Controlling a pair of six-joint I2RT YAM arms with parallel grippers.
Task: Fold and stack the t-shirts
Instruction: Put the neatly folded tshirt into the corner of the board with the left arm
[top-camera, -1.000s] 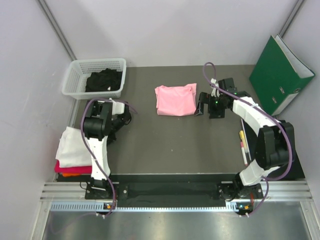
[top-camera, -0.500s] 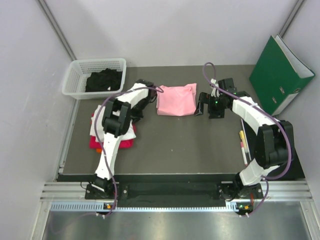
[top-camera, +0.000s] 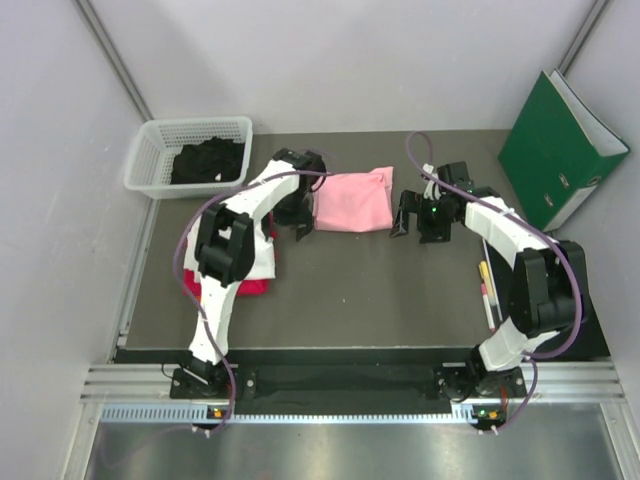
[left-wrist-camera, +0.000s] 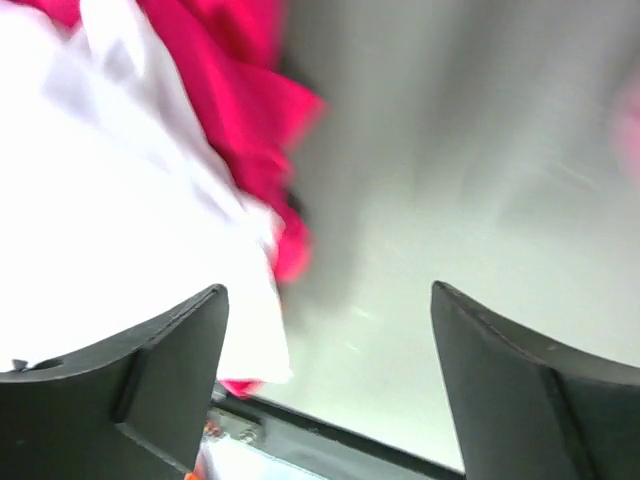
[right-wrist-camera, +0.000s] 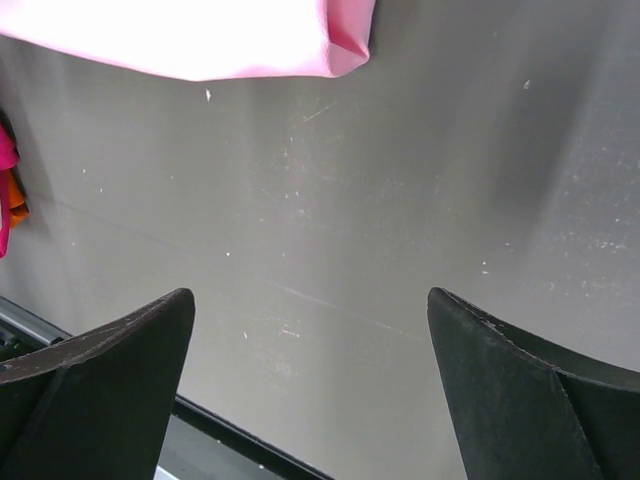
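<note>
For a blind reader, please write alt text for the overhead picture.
A folded pink shirt lies between the open left gripper and the open right gripper. A pile of shirts lies to the left, and a basket holds black cloth.

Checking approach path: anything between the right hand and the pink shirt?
Nothing: bare tabletop between right hand and pink shirt, seen in the top and right wrist views.

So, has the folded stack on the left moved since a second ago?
Yes. The stack has slid right, from the left edge of the table to in line with the right corner of the basket, nearer the pink shirt.
</note>
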